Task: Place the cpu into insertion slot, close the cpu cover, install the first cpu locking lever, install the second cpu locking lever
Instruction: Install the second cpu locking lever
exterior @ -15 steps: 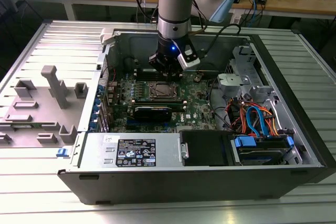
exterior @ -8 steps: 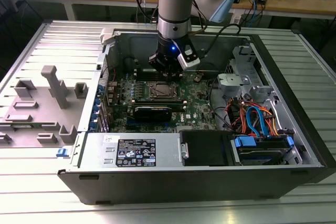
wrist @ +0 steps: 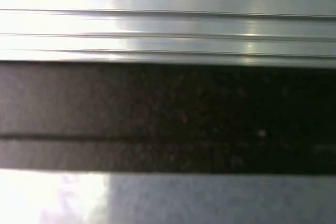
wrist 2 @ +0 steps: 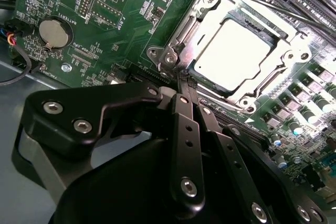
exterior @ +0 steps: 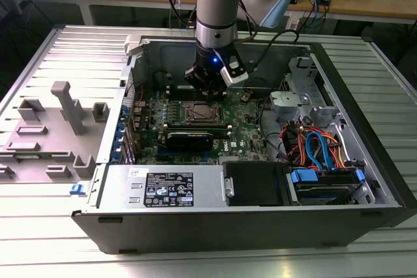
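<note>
Motherboard (wrist 2: 131, 9) bears cpu (wrist 2: 236, 51) just beyond gripper (wrist 2: 184, 85).

Ribbed metal table (exterior: 58, 252), open computer case (exterior: 260, 226), grey fixture (exterior: 52, 135)

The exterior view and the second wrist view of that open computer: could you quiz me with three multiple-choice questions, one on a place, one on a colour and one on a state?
1. Where does the arm reach?
A) down into the open case, over the motherboard
B) onto the grey tray beside it
C) onto the desk behind

2. What colour is the motherboard?
A) red
B) green
C) white

3. How is the cpu?
A) lying outside the case
B) held up in the air
C) lying flat on the motherboard, framed by the lowered cpu cover

Answers:
1 A: in the exterior view its end hangs inside the case walls.
2 B: the board is green in both views.
3 C: the second wrist view shows the silvery frame around the chip's bright top.
</note>
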`<state>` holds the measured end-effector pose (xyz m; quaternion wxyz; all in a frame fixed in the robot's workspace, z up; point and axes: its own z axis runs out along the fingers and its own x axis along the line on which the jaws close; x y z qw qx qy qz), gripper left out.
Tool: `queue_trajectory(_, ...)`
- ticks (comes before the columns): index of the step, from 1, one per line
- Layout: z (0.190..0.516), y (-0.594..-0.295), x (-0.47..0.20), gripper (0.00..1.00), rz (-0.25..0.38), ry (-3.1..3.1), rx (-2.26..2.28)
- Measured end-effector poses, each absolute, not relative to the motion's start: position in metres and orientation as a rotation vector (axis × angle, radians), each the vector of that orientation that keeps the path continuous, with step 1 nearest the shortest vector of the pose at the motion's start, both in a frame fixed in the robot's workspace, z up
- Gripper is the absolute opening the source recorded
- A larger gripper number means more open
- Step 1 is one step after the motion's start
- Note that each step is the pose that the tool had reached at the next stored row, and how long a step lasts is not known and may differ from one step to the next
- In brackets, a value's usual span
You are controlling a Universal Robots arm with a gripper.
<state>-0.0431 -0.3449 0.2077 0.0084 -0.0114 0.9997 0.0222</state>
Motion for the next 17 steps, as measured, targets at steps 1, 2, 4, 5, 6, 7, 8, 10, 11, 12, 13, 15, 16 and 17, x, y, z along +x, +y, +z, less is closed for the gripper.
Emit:
queue_trajectory(1, 0.2077, -0.345, -0.0431, 0.11, 0.069, 3.124, -0.036)
queue_trajectory(2, 0.2078, -0.3452, -0.0431, 0.11, 0.069, 3.124, -0.036)
queue_trajectory(4, 0.2078, -0.3453, -0.0431, 0.11, 0.069, 3.124, -0.036)
queue_trajectory(5, 0.2078, -0.3454, -0.0431, 0.11, 0.069, 3.124, -0.036)
queue_trajectory(6, 0.2078, -0.3457, -0.0431, 0.11, 0.069, 3.124, -0.036)
queue_trajectory(7, 0.2078, -0.3461, -0.0431, 0.11, 0.069, 3.124, -0.036)
queue_trajectory(8, 0.2078, -0.3465, -0.0431, 0.11, 0.069, 3.124, -0.036)
queue_trajectory(10, 0.2078, -0.3475, -0.0431, 0.11, 0.069, 3.124, -0.036)
queue_trajectory(11, 0.2078, -0.3481, -0.0431, 0.11, 0.069, 3.124, -0.036)
queue_trajectory(12, 0.2078, -0.3489, -0.0431, 0.11, 0.069, 3.124, -0.036)
queue_trajectory(13, 0.2078, -0.3495, -0.0431, 0.11, 0.069, 3.124, -0.036)
queue_trajectory(15, 0.2078, -0.3517, -0.0431, 0.11, 0.069, 3.124, -0.036)
queue_trajectory(16, 0.2078, -0.3525, -0.0431, 0.11, 0.069, 3.124, -0.036)
queue_trajectory(17, 0.2078, -0.3532, -0.0431, 0.11, 0.069, 3.124, -0.036)
